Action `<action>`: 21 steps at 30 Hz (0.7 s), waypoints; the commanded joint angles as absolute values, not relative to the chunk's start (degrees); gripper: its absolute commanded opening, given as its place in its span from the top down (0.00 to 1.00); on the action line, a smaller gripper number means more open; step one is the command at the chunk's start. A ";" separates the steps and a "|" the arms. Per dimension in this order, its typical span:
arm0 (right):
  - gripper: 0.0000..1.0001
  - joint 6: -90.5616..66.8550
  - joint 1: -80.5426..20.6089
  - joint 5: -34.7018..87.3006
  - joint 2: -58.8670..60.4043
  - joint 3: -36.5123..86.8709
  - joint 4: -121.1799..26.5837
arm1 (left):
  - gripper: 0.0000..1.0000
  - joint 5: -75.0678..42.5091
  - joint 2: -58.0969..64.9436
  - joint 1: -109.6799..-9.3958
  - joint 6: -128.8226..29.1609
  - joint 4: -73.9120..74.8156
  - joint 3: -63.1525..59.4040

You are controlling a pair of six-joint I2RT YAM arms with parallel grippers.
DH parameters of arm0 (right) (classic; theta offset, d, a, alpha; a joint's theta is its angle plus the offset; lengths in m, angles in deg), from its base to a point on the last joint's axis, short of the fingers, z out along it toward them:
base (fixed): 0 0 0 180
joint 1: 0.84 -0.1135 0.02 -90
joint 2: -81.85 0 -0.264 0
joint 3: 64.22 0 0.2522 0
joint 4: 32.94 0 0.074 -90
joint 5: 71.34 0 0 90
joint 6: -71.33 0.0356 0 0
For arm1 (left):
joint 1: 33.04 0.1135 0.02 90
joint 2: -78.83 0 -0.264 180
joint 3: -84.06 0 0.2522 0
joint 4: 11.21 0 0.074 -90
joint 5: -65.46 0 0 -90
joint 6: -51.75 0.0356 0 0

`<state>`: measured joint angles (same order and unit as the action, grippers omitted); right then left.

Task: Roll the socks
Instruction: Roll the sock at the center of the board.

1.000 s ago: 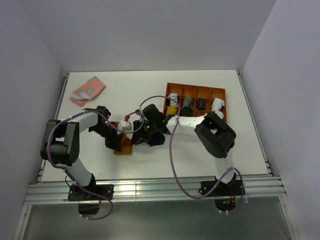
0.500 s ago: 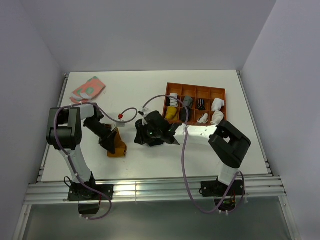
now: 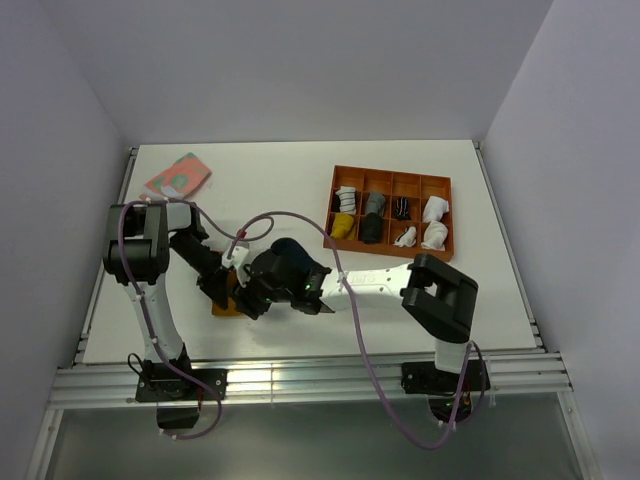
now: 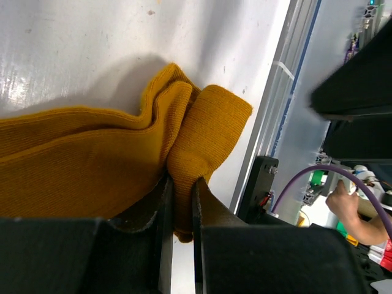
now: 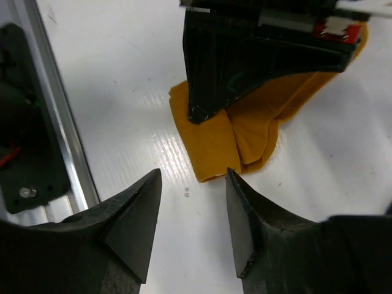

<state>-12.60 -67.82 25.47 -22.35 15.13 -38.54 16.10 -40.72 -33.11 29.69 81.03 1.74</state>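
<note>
The left gripper (image 4: 181, 184) is closed on a fold of the mustard-orange sock (image 4: 92, 165) and pinches the doubled end between its two fingers. The sock lies bunched and partly folded on the white table (image 3: 300, 180), near the front-left edge. The right gripper (image 5: 192, 177) is open with its fingers spread about halfway. It hangs several centimetres above the table, beside the free corner of the same sock, and does not touch it. (The dark navy sock I can make out in the top view; the right arm covers part of it.)

In my judgement the step in hand is the beginning of the roll. One end is pinned and folded over, but no tight roll is formed yet, so most of the task remains.

The next move probably calls for the right gripper to come down on the loose folded corner and close on it. Then both arms can turn the fabric over itself while the left one holds its pinch, so the fold does not open.
</note>
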 commanded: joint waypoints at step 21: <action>0.39 -30.09 -77.13 6.53 -31.87 21.52 -36.33 | 1.00 12.81 -42.81 -33.21 30.48 81.04 -0.37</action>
